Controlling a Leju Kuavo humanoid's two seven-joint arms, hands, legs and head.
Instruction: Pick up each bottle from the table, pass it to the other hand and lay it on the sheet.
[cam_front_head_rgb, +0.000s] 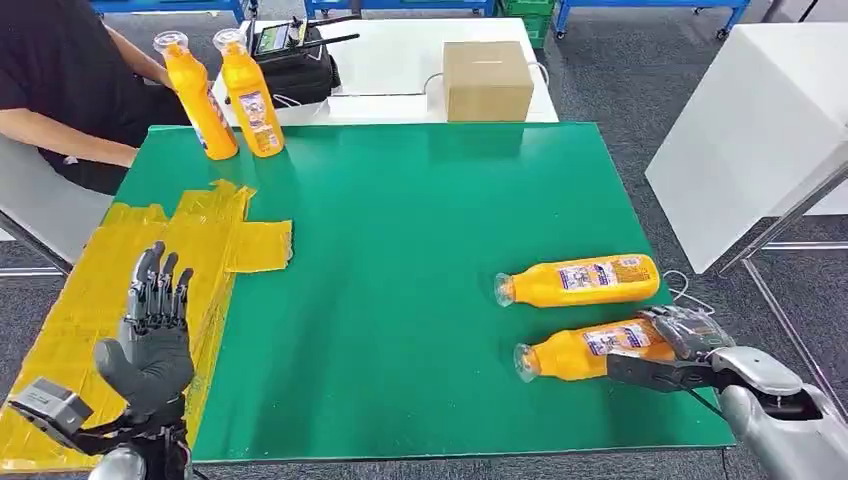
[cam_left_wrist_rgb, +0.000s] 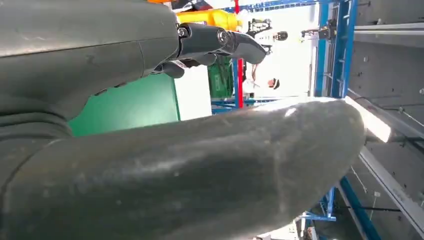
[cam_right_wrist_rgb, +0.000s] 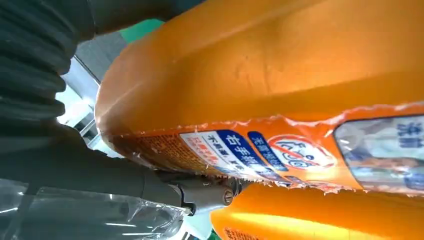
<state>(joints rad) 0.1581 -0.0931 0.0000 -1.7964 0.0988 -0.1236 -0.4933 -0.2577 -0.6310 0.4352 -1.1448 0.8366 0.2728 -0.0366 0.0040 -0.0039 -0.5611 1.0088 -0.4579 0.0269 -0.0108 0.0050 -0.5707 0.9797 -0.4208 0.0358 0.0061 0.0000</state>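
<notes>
Two orange bottles lie on their sides at the right of the green table (cam_front_head_rgb: 400, 260). My right hand (cam_front_head_rgb: 685, 345) grips the base end of the nearer bottle (cam_front_head_rgb: 575, 352), which still rests on the table; up close, this bottle (cam_right_wrist_rgb: 280, 75) lies against the hand's thumb (cam_right_wrist_rgb: 100, 170). The farther lying bottle (cam_front_head_rgb: 580, 280) sits just behind it, untouched. Two more orange bottles (cam_front_head_rgb: 200, 100) (cam_front_head_rgb: 250, 95) stand upright at the back left. My left hand (cam_front_head_rgb: 152, 340) is raised, fingers apart and holding nothing, over the yellow sheet (cam_front_head_rgb: 90, 290) at the table's left.
A cardboard box (cam_front_head_rgb: 487, 80) and a black device (cam_front_head_rgb: 295, 60) sit on the white table behind. A person in black (cam_front_head_rgb: 60, 80) sits at the back left. A white tabletop (cam_front_head_rgb: 750, 130) stands to the right, beyond the green table's edge.
</notes>
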